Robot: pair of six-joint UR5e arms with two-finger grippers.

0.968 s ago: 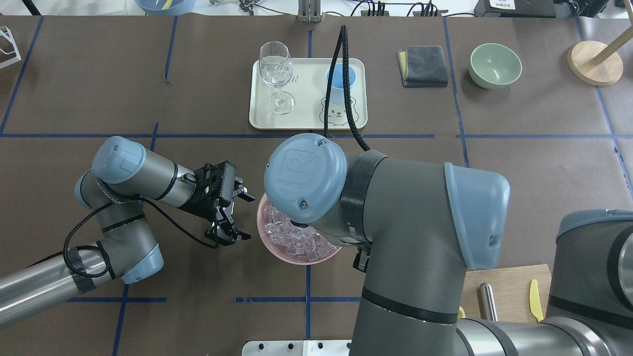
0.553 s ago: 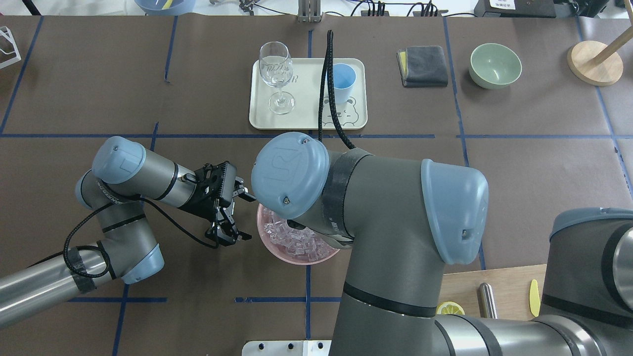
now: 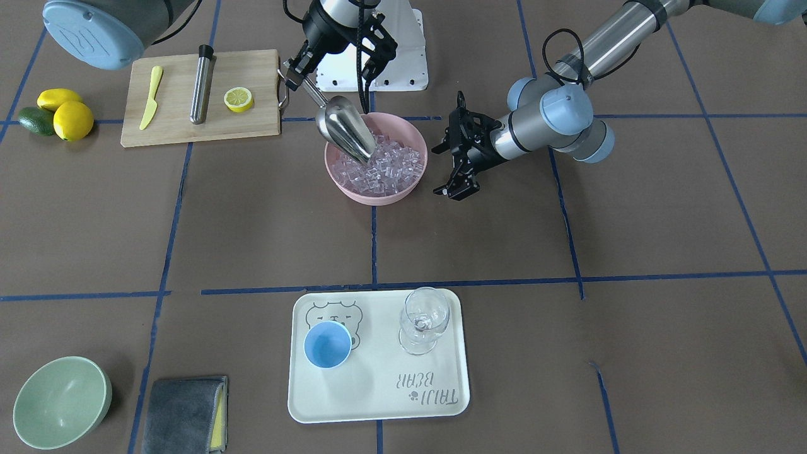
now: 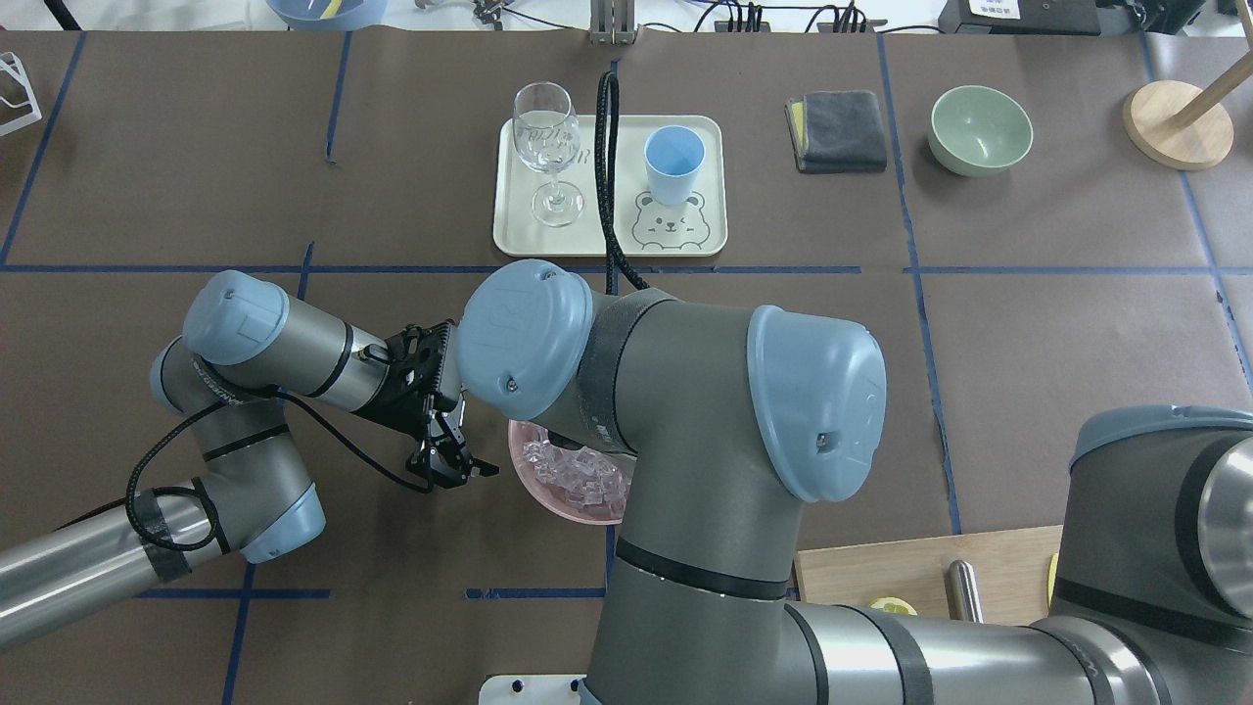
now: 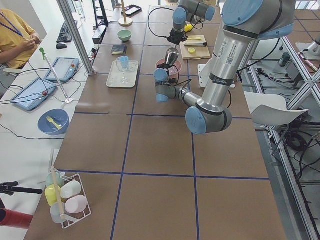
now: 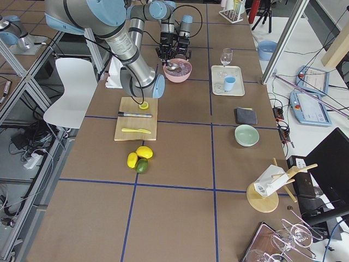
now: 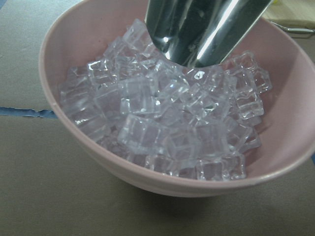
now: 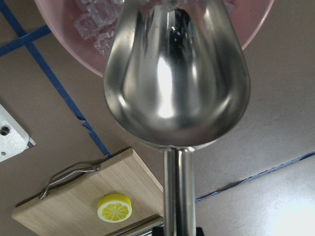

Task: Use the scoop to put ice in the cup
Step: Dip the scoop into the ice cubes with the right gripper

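Observation:
The steel scoop (image 3: 345,129) tilts down, its tip in the ice (image 3: 384,170) heaped in a pink bowl (image 3: 413,129). My right gripper (image 3: 296,70) is shut on the scoop's rod handle above the bowl's rim. The right wrist view looks into the scoop's empty trough (image 8: 174,73). My left gripper (image 3: 441,170) is open and empty, just beside the bowl; its wrist view shows the ice (image 7: 167,123) and the scoop (image 7: 206,29). The light-blue cup (image 3: 327,343) stands empty on a cream tray (image 3: 378,403); the cup also shows in the overhead view (image 4: 673,162).
A clear stemmed glass (image 3: 423,321) shares the tray with the cup. A cutting board (image 3: 252,126) holds a steel cylinder (image 3: 202,82), a yellow knife (image 3: 150,98) and a lemon half (image 3: 239,98). A green bowl (image 3: 60,400) and a grey cloth (image 3: 183,413) lie beyond.
My right arm has swung toward the left side of the overhead view, uncovering the cup and covering more of the pink bowl. My left arm has stayed put.

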